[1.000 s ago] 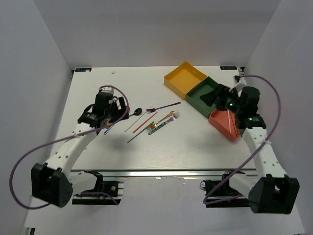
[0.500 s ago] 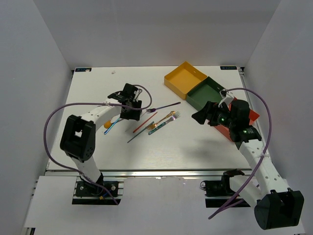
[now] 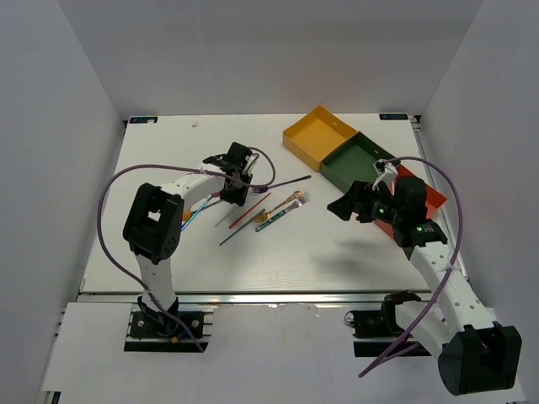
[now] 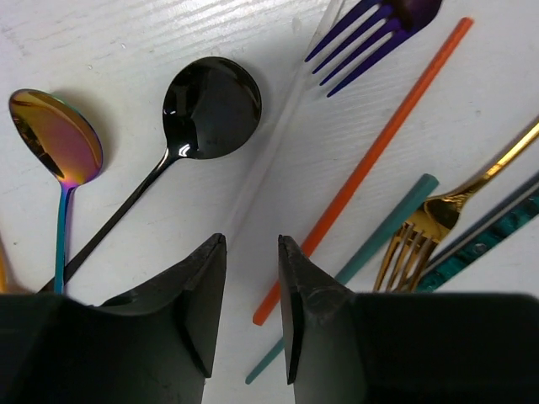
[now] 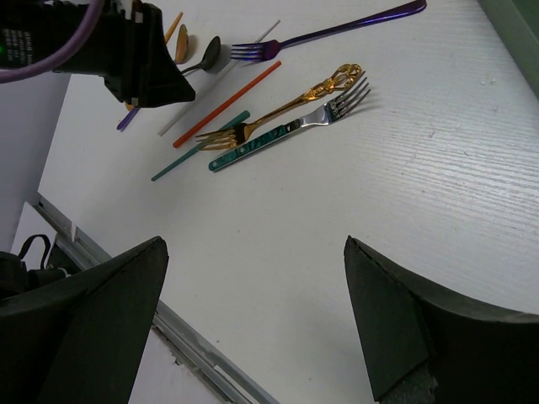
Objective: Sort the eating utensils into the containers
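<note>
Since a second ago, the left gripper (image 3: 235, 182) is being shown shifted from the table's (image 3: 320, 252) left part onto the pile of utensils with its jaws drawn closer together, while the right gripper (image 3: 346, 206) is being shown carried off the dark green tray toward the middle. In the top view, the purple fork (image 3: 283, 183) is lying just to the right of the left gripper, and the gold fork (image 3: 283, 204) and orange chopstick (image 3: 250, 211) are lying nearer the arm bases. The yellow tray (image 3: 320, 135) and dark green tray (image 3: 358, 160) are sitting beyond the right gripper, well apart from the left one. In the left wrist view, the left gripper's fingers (image 4: 206, 295) are being held a narrow gap apart, clamping nothing, and a white chopstick (image 4: 282, 135) is running from that gap ahead and to the right. A black spoon (image 4: 210, 108) is lying ahead and slightly left of the fingertips, with an iridescent spoon (image 4: 55, 135) farther left. The orange chopstick, a teal chopstick (image 4: 362, 252) and a teal-handled fork (image 4: 488, 231) are lying on the right side. In the right wrist view, the right gripper (image 5: 253, 252) is being held wide open and empty above bare table, with the gold fork and teal-handled fork touching side by side ahead of it and the left gripper farther ahead to the left.
</note>
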Available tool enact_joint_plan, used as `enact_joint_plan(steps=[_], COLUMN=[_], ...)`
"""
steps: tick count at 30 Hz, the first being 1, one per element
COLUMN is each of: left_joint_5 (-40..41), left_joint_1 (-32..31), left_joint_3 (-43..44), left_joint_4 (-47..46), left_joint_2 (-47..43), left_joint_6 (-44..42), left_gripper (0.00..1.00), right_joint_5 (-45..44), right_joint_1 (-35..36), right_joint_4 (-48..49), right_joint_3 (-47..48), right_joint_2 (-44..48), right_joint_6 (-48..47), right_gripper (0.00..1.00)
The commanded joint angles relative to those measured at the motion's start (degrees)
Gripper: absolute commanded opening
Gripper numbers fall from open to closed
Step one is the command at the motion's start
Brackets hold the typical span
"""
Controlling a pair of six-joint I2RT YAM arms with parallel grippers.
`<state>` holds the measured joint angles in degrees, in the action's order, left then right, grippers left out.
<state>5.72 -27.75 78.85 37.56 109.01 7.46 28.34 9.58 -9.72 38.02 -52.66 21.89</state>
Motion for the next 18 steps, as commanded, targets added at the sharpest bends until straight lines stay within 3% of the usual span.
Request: enact_joint_plan(steps=[1,18], left_joint_5=[1.67,1.84], left_joint_1=[0.15,1.2], left_joint_3=[2.36,3.94], left_joint_4=[0.49,0.67], left_joint_2=[0.67,7.53], left_joint_6=[-2.01,-4.04], left_gripper=[0.41,0.39], right_joint_5=[1.98,2.42], right_joint_1=[0.43,1.22], right_joint_4=[2.68,3.3], right_joint_3=[-0.05,-0.75], right_joint_2=[1.42,2.13], right_joint_6=[-0.97,-0.8], right_gripper=[0.89,0.89])
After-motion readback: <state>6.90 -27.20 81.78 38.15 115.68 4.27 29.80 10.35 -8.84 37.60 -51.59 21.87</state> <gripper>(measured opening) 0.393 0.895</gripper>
